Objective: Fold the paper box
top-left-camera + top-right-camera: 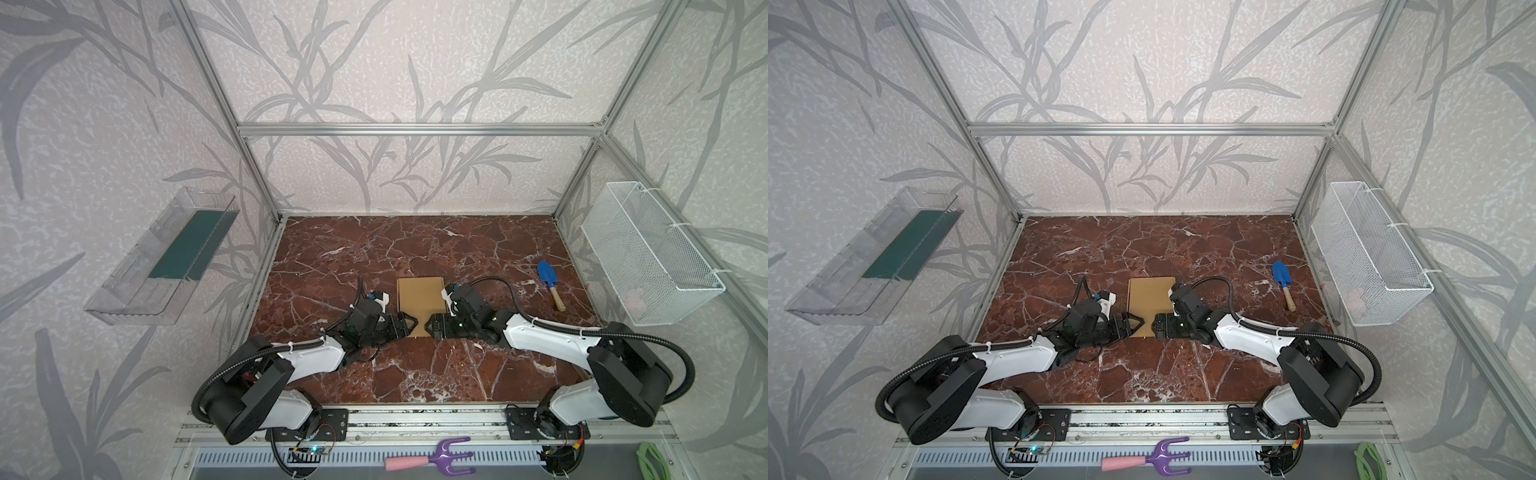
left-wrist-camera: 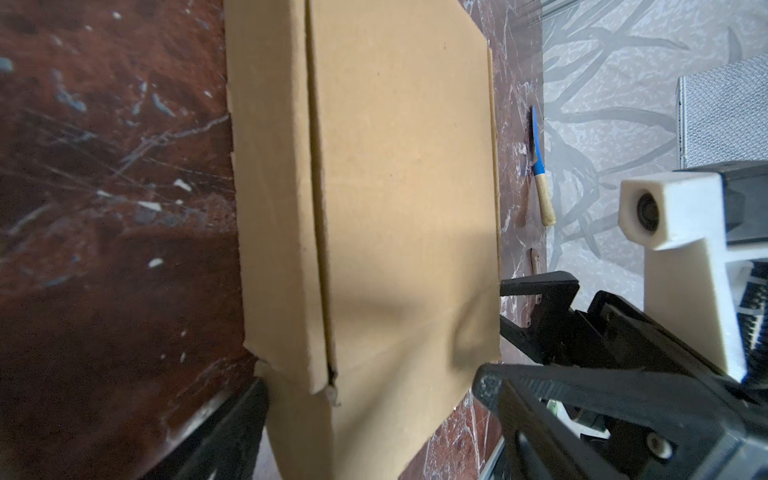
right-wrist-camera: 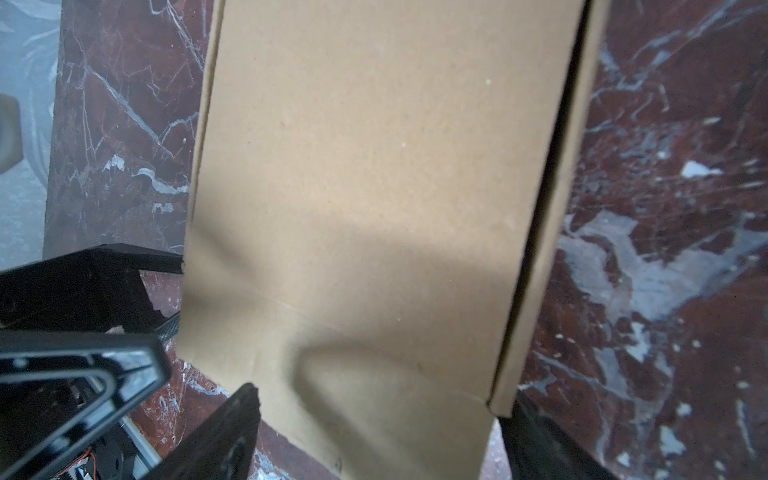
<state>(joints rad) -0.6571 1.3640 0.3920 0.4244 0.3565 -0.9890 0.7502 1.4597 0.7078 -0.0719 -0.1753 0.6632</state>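
Note:
The paper box [image 1: 420, 295] [image 1: 1149, 297] is tan cardboard and lies flat on the marble table, its lid down. A narrower flap sticks out at its near end. In both top views my left gripper [image 1: 410, 326] [image 1: 1139, 324] and right gripper [image 1: 433, 326] [image 1: 1157, 324] meet at that flap from either side. The left wrist view shows the box [image 2: 395, 166] with the left gripper [image 2: 372, 382] open, one finger at each edge of the flap. The right wrist view shows the box [image 3: 374, 166] and the right gripper [image 3: 376, 405] open the same way.
A blue trowel [image 1: 549, 282] lies on the table to the right. A white mesh basket [image 1: 648, 257] hangs on the right wall and a clear tray [image 1: 166, 257] on the left wall. A purple hand rake [image 1: 436, 459] lies in front of the arm bases.

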